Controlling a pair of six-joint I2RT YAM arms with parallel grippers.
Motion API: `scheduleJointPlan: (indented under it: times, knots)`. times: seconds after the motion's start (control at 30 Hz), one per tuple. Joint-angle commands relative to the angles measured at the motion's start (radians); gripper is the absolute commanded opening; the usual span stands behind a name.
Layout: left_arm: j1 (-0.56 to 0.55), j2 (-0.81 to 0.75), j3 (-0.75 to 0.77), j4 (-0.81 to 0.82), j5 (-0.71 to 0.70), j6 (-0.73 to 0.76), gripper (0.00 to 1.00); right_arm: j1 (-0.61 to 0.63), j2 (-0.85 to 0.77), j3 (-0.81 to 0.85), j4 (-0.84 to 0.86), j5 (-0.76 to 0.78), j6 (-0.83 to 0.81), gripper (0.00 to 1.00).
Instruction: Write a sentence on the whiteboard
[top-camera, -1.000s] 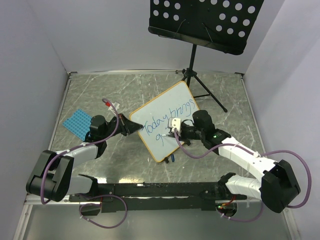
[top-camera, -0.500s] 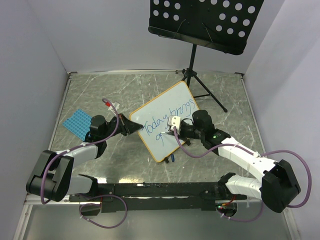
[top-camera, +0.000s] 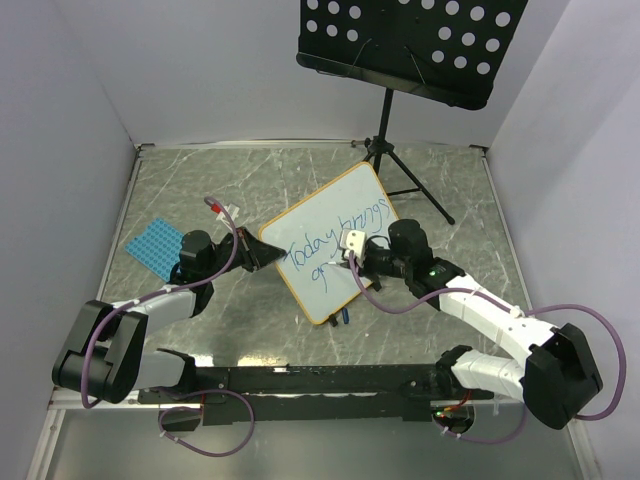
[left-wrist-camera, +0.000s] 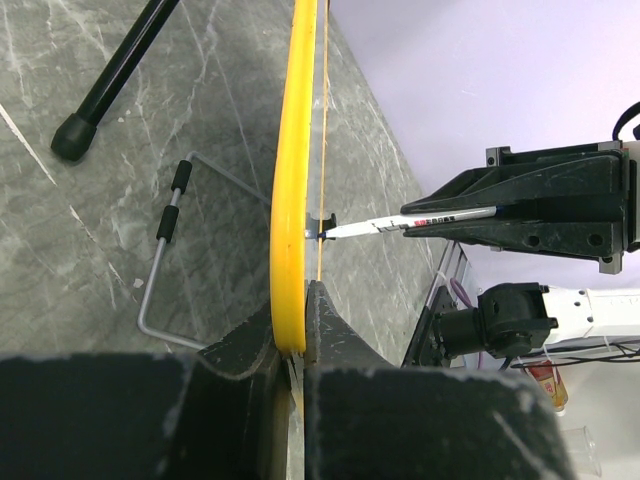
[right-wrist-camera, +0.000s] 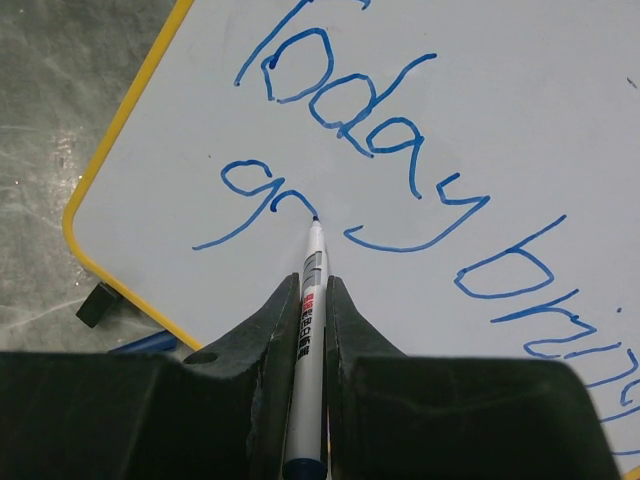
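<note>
The whiteboard (top-camera: 325, 215), white with an orange-yellow frame, stands tilted at the table's middle. Blue writing (top-camera: 330, 240) reads "Today brings" with "g" and a short further stroke on a second line (right-wrist-camera: 255, 195). My left gripper (top-camera: 268, 256) is shut on the board's left edge; in the left wrist view the yellow frame (left-wrist-camera: 290, 180) sits between the shut jaws of the left gripper (left-wrist-camera: 296, 300). My right gripper (top-camera: 352, 258) is shut on a white marker (right-wrist-camera: 308, 320), whose blue tip touches the board just right of the "g". The right gripper (right-wrist-camera: 308, 282) points at the board.
A black perforated music stand (top-camera: 410, 45) on a tripod (top-camera: 400, 175) stands behind the board. A blue dotted mat (top-camera: 155, 248) lies at the left. A blue cap (top-camera: 343, 318) lies by the board's near corner, next to a black clip foot (right-wrist-camera: 97, 305).
My right gripper has shifted slightly right and up with the marker along the second line. The left gripper and the board have not moved.
</note>
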Motion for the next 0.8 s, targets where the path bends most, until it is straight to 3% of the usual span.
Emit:
scheduleJointPlan:
  times: [0.0, 0.33, 0.77]
  knots:
    - [-0.021, -0.006, -0.017, -0.062, 0.079, 0.118, 0.01, -0.008, -0.001, 0.016, -0.054, -0.005, -0.022, 0.0]
    - [-0.021, -0.004, -0.018, -0.059, 0.08, 0.119, 0.01, 0.0, 0.013, 0.03, -0.086, -0.08, -0.021, 0.0]
    - [-0.021, -0.003, -0.018, -0.053, 0.08, 0.115, 0.01, 0.032, 0.033, 0.056, 0.012, -0.048, 0.045, 0.0]
